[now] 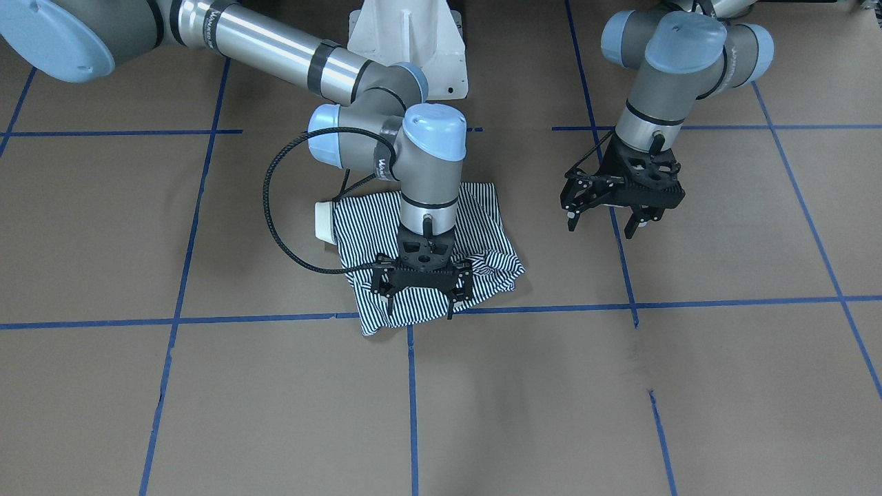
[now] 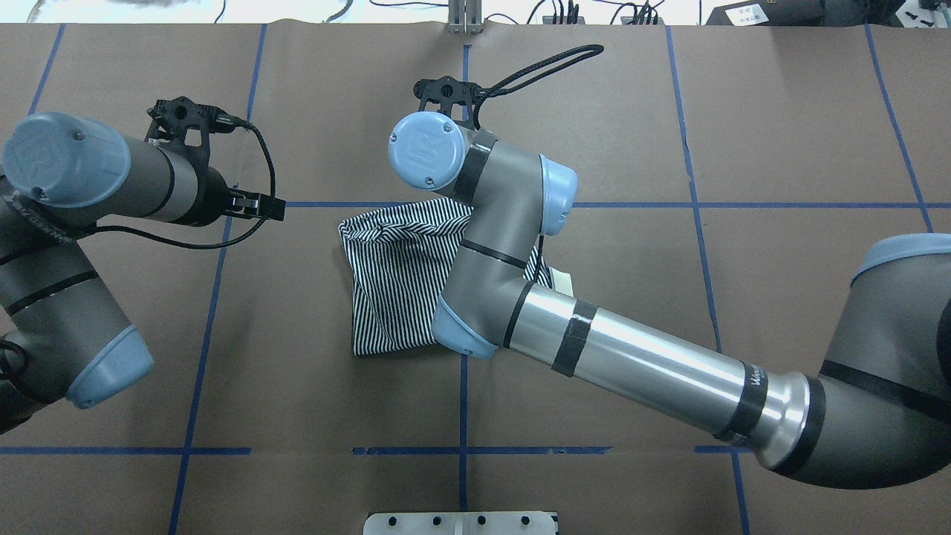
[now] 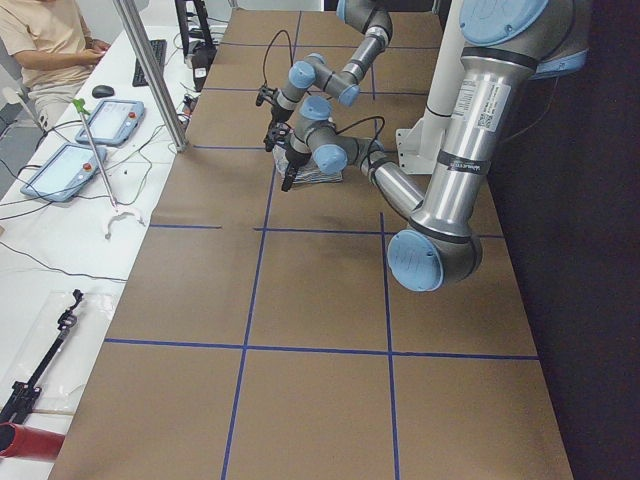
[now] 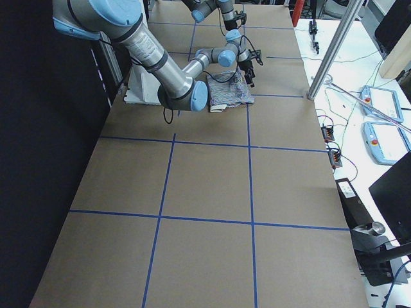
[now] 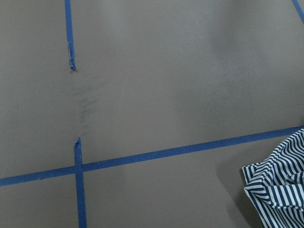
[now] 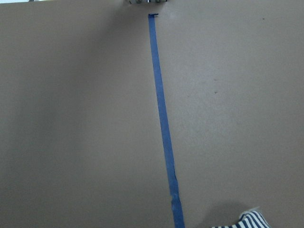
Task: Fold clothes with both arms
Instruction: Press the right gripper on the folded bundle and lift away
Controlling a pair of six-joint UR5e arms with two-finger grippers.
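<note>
— Right gripper [image 1: 420,303] stands with fingers spread over the polo shirt [image 1: 365,238], at its edge on the operators' side?

— So the front camera shows; whether the tips touch cloth is unclear. Overhead, the right arm [image 2: 631,357] hides them.

— And the left gripper [image 1: 601,229]?

— Fingers apart as well, hanging over the table [image 1: 723,386], well apart from the shirt; its wrist camera catches only a striped corner.

— Edges?

— That shirt edge crosses a blue tape line [image 1: 275,318]; brown table stretches on every side.
</note>
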